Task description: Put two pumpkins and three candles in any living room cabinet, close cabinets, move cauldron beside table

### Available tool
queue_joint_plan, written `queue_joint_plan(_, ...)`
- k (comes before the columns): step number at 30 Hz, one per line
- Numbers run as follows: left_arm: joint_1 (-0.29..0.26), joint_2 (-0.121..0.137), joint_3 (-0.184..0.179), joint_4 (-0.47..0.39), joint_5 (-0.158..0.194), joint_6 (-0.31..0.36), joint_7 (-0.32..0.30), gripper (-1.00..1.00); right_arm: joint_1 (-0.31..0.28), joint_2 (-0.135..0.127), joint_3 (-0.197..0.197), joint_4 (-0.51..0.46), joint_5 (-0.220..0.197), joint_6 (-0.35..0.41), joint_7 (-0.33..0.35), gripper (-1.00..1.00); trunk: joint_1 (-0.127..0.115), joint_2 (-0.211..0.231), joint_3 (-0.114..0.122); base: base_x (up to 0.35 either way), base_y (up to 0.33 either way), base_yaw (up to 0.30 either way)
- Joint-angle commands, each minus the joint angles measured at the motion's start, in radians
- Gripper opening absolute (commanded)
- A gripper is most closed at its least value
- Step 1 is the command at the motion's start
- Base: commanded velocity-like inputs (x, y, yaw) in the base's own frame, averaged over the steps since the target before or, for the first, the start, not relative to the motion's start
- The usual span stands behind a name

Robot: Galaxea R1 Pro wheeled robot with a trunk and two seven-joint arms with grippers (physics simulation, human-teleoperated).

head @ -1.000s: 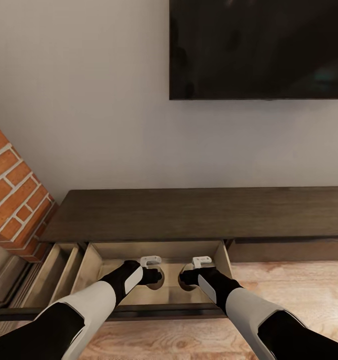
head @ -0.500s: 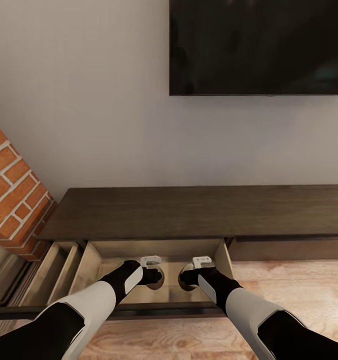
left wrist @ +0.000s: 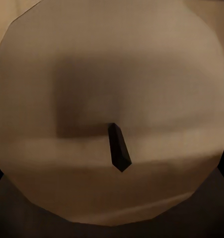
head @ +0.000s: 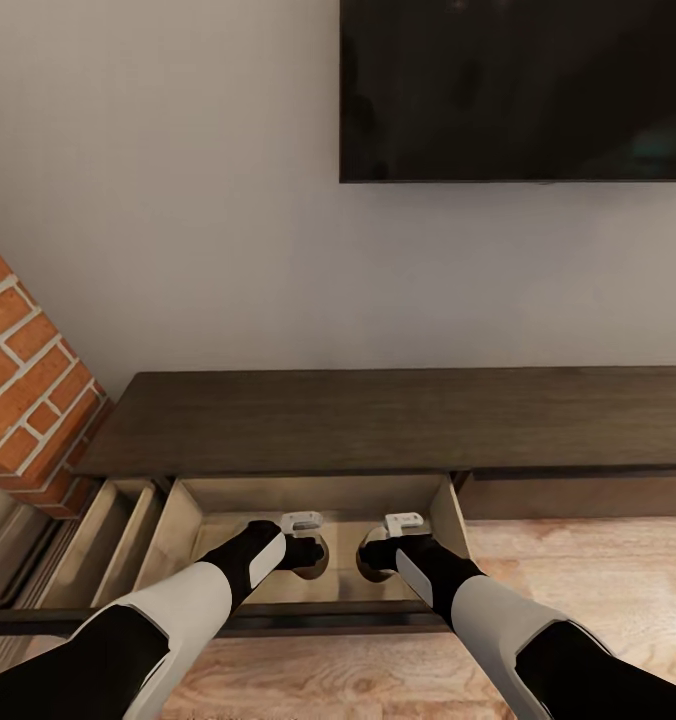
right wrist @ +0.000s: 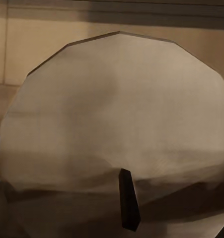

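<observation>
Candles, two: left tool (head: 313, 553) grips one (left wrist: 109, 109), right tool (head: 370, 556) another (right wrist: 116, 129), inside the cabinet (head: 378, 425) drawer.

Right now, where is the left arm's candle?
In the head view, the candle sits at the left pincer, over the open drawer of the cabinet, beside the right pincer.

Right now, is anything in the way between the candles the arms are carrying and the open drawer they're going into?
Nothing visible. Both arms already reach over the open drawer of the cabinet. Each wrist camera looks straight onto a candle, left and right, close up; the beige drawer floor below looks bare.
</observation>
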Motion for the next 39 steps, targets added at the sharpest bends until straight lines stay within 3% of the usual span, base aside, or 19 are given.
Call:
queue_joint_plan(1, 0.000, 0.000, -0.005, -0.002, 0.010, 0.004, 0.006, -1.00, 0.000, 0.000, 0.008, -0.002, -0.011, 0.005, -0.006, -1.00, 0.000, 0.000, -0.002, 0.000, 0.000, 0.071)
queue_joint_plan(29, 0.000, 0.000, -0.005, -0.001, 0.010, 0.004, 0.006, -1.00, -0.001, 0.000, 0.008, -0.002, -0.012, 0.005, -0.006, -1.00, 0.000, 0.000, -0.008, 0.046, 0.000, 0.013)
queue_joint_plan(39, 0.000, 0.000, -0.005, -0.001, 0.010, 0.004, 0.006, -1.00, -0.001, -0.001, 0.007, -0.002, -0.012, 0.005, -0.006, -1.00, 0.000, 0.000, -0.020, 0.000, 0.000, 0.078)
